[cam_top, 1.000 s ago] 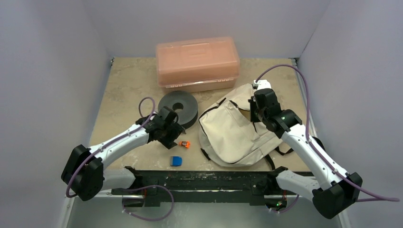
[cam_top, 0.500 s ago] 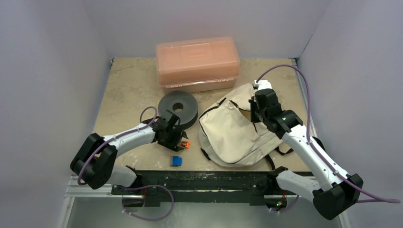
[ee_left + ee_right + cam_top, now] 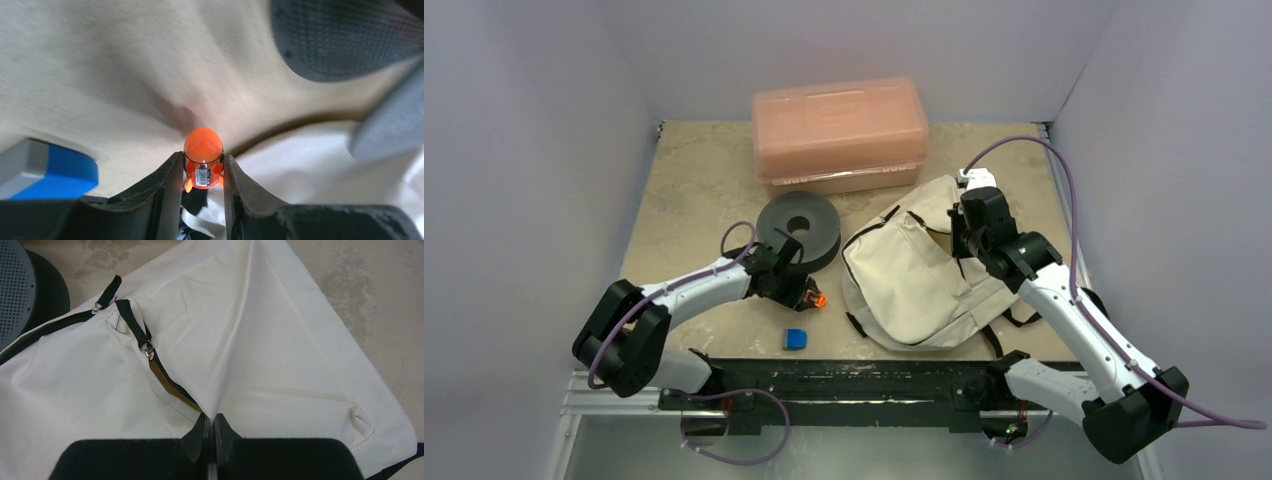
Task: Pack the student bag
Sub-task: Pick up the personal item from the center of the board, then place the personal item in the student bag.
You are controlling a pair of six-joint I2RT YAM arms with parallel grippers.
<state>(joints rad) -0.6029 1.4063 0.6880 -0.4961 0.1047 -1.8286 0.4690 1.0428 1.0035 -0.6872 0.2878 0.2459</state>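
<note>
Seen from my remote station, the left gripper (image 3: 201, 157) is clamped on both sides of a small orange object (image 3: 202, 147), low over the table (image 3: 694, 180) and just beside the left edge of the student bag (image 3: 904, 275). The bag lies flat, right of centre, in front of the pink box (image 3: 840, 135) and beside the grey disc (image 3: 799, 230). The right gripper (image 3: 210, 416) is pinched tight on 1 fold of the bag's cream fabric, tenting the cloth next to the partly open black zip (image 3: 167, 377). 1 blue block (image 3: 795, 339) lies apart, near the arm bases.
</note>
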